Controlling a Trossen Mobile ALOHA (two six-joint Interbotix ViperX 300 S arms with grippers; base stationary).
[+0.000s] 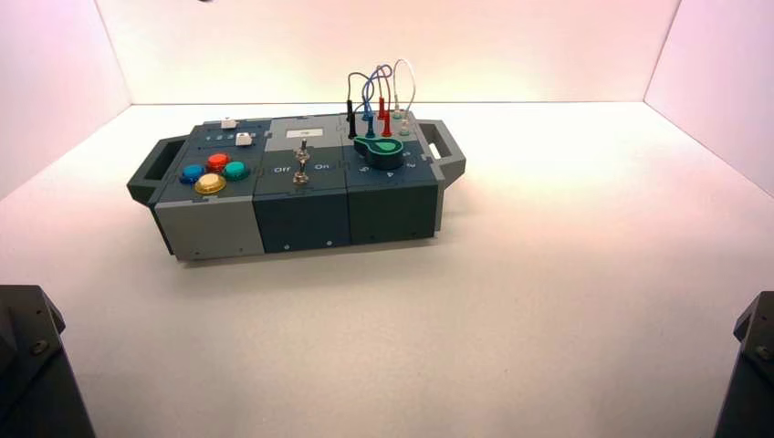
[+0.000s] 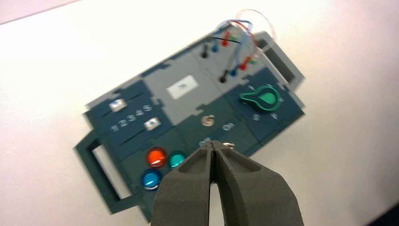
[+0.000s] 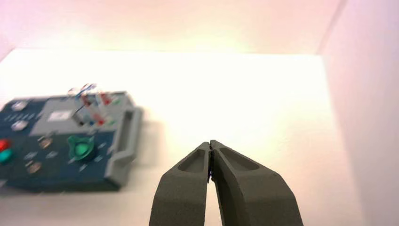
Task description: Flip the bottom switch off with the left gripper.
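Fingers of our left gripper meet at the tips, holding nothing.
We see it above the box, near the bottom switch.

The box reads "Off" and "On" either side of its two toggle switches. Beside the white sliders, "1 2 3 4 5" is printed.

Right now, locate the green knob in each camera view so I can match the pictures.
High view: the green knob sits on the box's right section, in front of the wire plugs.
Left wrist view: the knob lies beyond the left end effector, next to the box's far handle.
Right wrist view: the knob is well off to the side of the right end effector.
Shared landmark: the looped wires beside the knob.
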